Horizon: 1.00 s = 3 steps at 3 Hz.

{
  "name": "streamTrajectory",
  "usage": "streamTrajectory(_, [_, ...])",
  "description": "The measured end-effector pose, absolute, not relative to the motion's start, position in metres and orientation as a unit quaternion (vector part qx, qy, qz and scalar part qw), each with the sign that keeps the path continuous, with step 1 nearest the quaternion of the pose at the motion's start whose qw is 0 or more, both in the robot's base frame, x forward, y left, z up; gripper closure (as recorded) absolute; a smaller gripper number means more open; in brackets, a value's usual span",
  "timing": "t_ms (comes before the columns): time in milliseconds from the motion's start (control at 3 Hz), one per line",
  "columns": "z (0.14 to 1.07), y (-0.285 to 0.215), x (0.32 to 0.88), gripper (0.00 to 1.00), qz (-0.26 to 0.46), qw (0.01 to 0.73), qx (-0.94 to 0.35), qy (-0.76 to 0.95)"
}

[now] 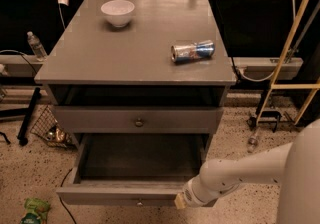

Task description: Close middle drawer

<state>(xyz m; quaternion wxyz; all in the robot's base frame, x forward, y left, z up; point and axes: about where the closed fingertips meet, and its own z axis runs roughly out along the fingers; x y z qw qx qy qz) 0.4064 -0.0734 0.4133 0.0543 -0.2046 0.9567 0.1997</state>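
The middle drawer [120, 194] is pulled far out of the grey cabinet [135, 53], and its dark inside shows from above. Its small round knob [139, 202] sits on the front near the bottom edge of the view. Above it the top drawer [100, 118], with a larger knob [139, 122], stands slightly out. The lowest drawer is hidden. My gripper [181, 200], at the end of the white arm [240, 170], is against the right part of the middle drawer's front.
A white bowl [118, 12] and a crushed can [192, 51] lie on the cabinet top. A plastic bottle [36, 45] and a wire basket [50, 130] are at the left. Green litter [32, 210] is on the floor. Yellow rods [295, 38] lean at the right.
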Motion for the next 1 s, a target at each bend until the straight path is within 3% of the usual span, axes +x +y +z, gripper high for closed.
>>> streamTrajectory(667, [0.425, -0.051, 0.436, 1.00, 0.218, 0.128, -0.213, 0.944])
streamTrajectory(1000, [0.425, -0.051, 0.436, 1.00, 0.218, 0.128, -0.213, 0.944])
